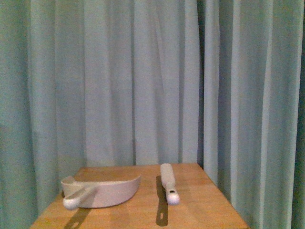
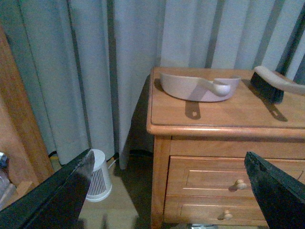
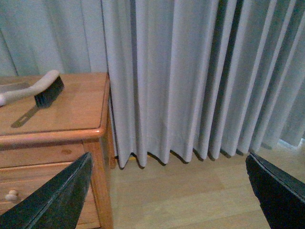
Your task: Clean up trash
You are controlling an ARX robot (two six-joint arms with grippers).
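Both claws are released. The left claw (image 2: pixel 167 157) has its two black fingers (image 2: pixel 71 191) splayed to opposite corners of its wrist view with nothing between them. The right claw (image 3: pixel 169 157) is spread just as wide and is just as empty. Neither arm shows in my front view.

I am facing a wooden bedside cabinet (image 1: pixel 200 212) with a warm orange top, backed by pale blue-grey curtains (image 1: pixel 143 81) that hang in long folds down to the floor. A pale curved dustpan (image 1: pixel 112 191) sits on the left part of the top, its rounded handle end toward me. A brush (image 1: pixel 167 181) lies to its right, apart from it, with dark bristles down and its pale handle also toward me. Each throws a shadow on the wood.

From the left wrist I see the cabinet's front, with drawers (image 2: pixel 209 176) and small round knobs, and a small white slatted appliance (image 2: pixel 99 177) on the floor beside the cabinet's leg. A slab of darker wooden furniture (image 2: pixel 19 119) edges that view. The right wrist looks along the cabinet's other side at light wooden flooring (image 3: pixel 190 191) under the curtain hem.

The trash shows in none of my three views, so I cannot place it against either claw.
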